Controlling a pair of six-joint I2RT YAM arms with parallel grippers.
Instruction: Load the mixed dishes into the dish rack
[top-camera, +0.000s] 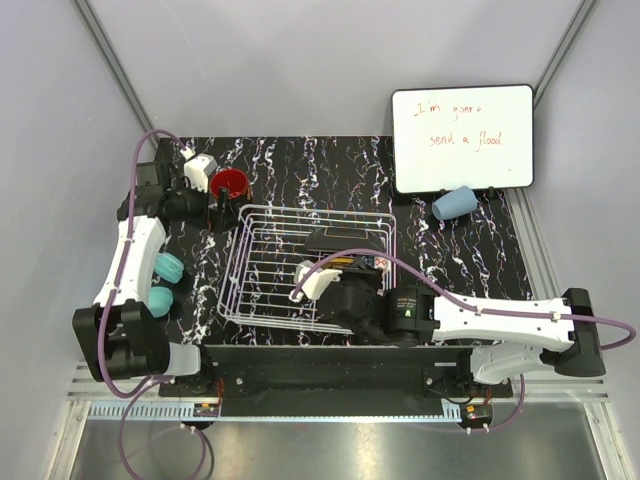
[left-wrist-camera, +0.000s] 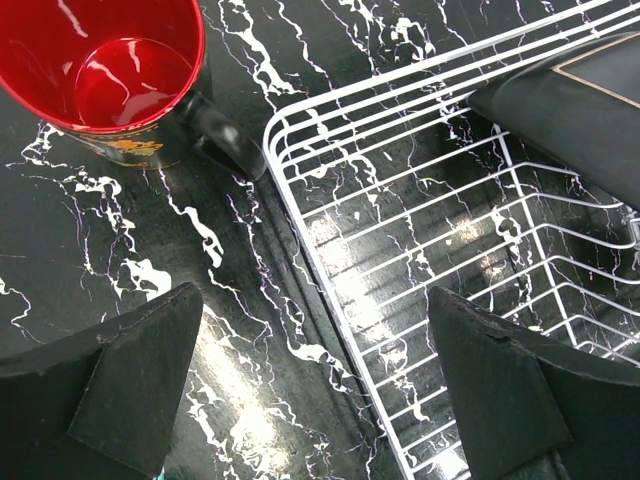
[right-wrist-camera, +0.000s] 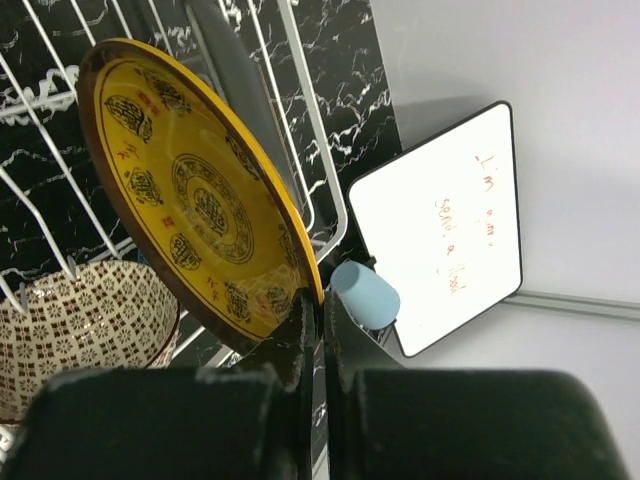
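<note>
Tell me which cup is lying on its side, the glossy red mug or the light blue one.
The light blue cup by the whiteboard lies on its side; the glossy red mug stands upright, mouth up.

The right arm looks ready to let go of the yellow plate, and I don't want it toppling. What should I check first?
1. Right gripper shut on the rim of the yellow patterned plate: ok.
2. Plate within the white wire dish rack: ok.
3. Plate's lower edge seated between wires: cannot tell.
4. Gap to the beige-brown patterned bowl beside it: cannot tell.
5. Left gripper open, away from the plate, near the glossy red mug: ok.
</note>
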